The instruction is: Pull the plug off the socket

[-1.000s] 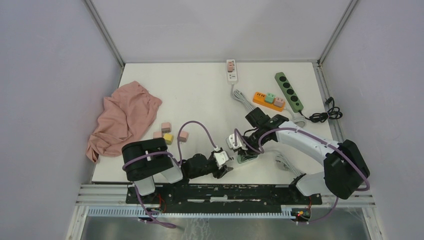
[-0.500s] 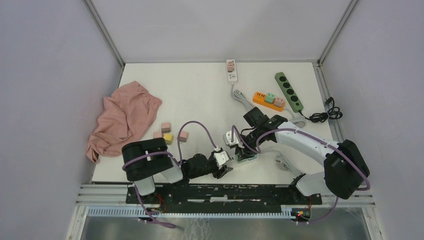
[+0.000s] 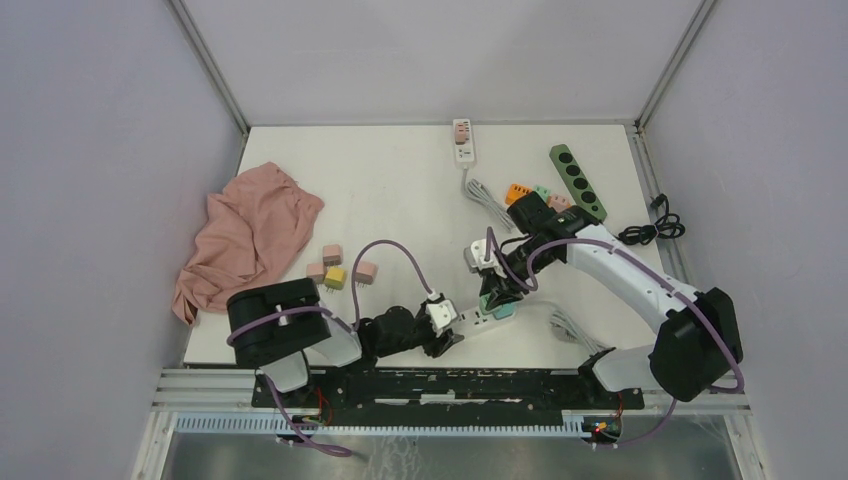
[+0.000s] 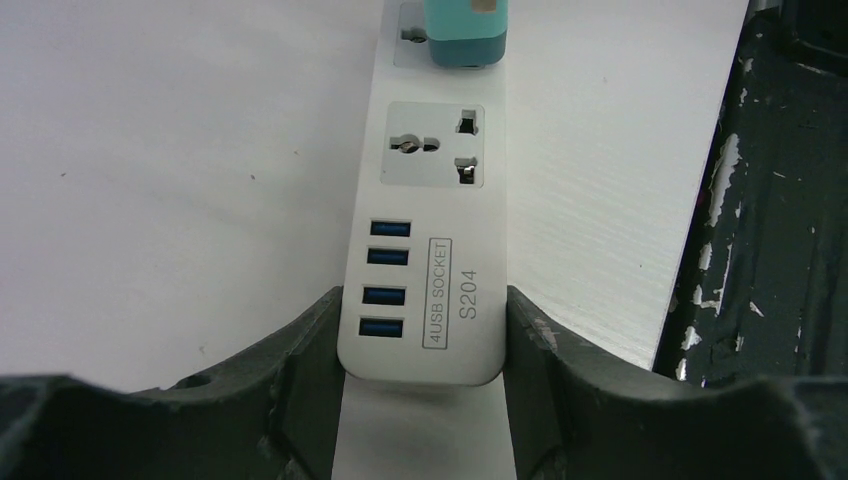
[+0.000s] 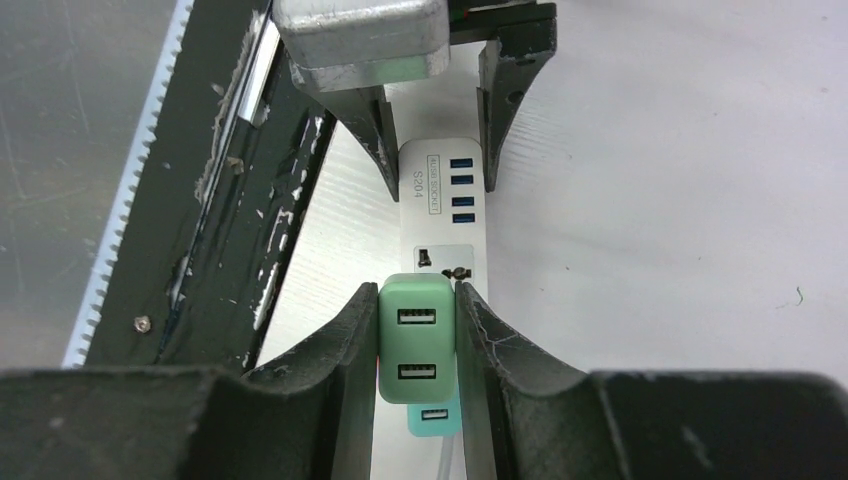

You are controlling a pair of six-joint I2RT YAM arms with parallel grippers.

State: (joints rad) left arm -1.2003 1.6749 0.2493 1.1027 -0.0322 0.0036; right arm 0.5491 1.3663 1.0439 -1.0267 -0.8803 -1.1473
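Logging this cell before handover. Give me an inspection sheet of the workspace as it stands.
Surface: white table, no spills seen.
Job's things: white power strip near the front edge; green plug over it, seated or free unclear.
Clutter: pink cloth, small blocks, dark green strip, orange strip, small white strip.
Grippers: left gripper shut on the white power strip's USB end; right gripper shut on the green plug.
Cables: grey cord at the back, black cord coiled at right.
Surroundings: pale walls, metal rail in front.

- White desk (image 3: 400, 190).
- Pink cloth (image 3: 250, 235), crumpled, at left edge.
- Pink blocks (image 3: 367, 271) and yellow block (image 3: 336, 276) near the cloth.
- White power strip (image 3: 462, 141) at far edge, with grey cable (image 3: 485, 200).
- Green strip (image 3: 577, 182), orange strip (image 3: 518, 192) and black cable (image 3: 650, 228) at far right.
- White socket strip (image 4: 430, 260) at near edge.
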